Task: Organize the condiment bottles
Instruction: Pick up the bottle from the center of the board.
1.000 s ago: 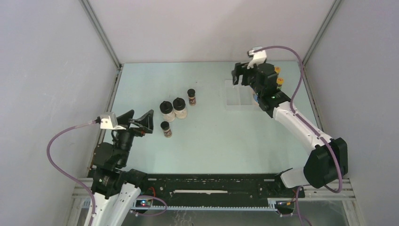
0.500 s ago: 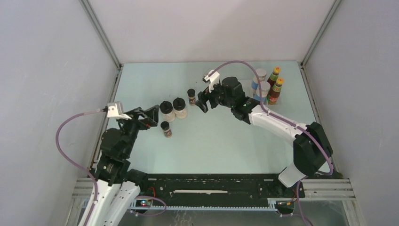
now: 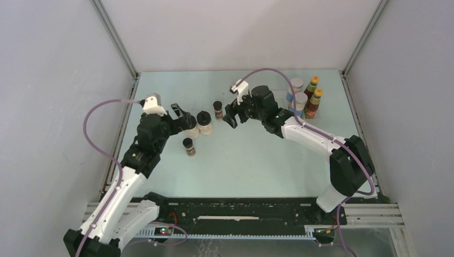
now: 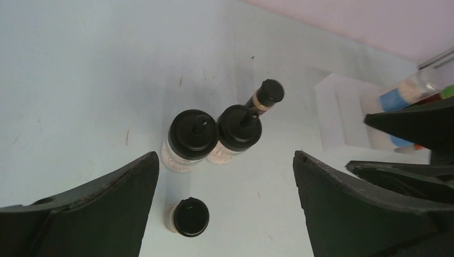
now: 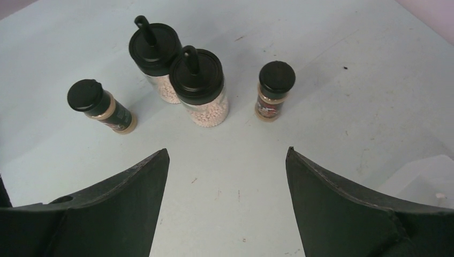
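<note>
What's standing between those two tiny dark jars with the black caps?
Two pale clear jars with black lids stand side by side between the tiny dark jars. The right wrist view shows it most plainly.

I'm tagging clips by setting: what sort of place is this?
Probably a robot test cell, not a kitchen: plain grey panels on metal framing enclose a pale table, the left arm and right arm stand at its near edge, and small condiment bottles sit on it.
</note>
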Available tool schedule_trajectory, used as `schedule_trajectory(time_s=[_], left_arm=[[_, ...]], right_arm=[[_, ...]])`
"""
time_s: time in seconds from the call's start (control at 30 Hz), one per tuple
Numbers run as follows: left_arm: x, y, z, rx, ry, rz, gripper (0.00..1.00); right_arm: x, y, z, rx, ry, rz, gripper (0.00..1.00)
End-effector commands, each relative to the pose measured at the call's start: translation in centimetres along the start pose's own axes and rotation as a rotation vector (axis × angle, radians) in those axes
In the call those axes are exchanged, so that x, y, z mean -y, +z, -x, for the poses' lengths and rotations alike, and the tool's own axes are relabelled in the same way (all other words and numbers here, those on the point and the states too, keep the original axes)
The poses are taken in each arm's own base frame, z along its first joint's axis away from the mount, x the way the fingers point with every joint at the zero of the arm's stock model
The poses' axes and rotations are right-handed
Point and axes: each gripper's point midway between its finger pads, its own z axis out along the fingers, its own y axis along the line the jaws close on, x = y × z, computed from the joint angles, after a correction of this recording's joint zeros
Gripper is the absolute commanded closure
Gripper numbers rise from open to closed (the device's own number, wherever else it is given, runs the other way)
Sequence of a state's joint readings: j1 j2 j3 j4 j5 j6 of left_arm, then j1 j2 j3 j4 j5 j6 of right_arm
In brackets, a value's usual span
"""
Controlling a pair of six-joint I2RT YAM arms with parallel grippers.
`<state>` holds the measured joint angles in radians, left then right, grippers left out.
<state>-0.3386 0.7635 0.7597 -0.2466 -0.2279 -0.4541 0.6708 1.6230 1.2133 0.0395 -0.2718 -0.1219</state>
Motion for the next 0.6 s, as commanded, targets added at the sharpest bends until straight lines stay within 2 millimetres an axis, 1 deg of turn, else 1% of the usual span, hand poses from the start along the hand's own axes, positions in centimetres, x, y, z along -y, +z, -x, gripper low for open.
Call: schedule_trajectory(time_s=[0.0,0.13,0.33,0.43,0.57], left_arm=[[-0.1,0.6,1.2,-0.017,0.049,0.062,0.00],[-0.7,1.5,0.5,-0.065,0.076,0.118,0.00],[-1.5,2.6,-0.5,-0.095,0.088,0.173,0.00],[-2.0,3.1,-1.0,-0.110,0.099,0.200,0.01],[-2.1,3.7,-1.7,-0.138,0.115,0.210,0.02]], right_arm=[[1.3,-0.7,1.8,0.047,0.014,-0.030,0.11],[1.3,-0.4,1.7,0.054,0.023,-0.007,0.12],[1.0,0.5,1.4,0.068,0.028,0.042,0.12],[1.1,1.3,1.0,0.059,0.036,0.053,0.12],[1.1,2.2,0.5,0.047,0.049,0.058,0.12]])
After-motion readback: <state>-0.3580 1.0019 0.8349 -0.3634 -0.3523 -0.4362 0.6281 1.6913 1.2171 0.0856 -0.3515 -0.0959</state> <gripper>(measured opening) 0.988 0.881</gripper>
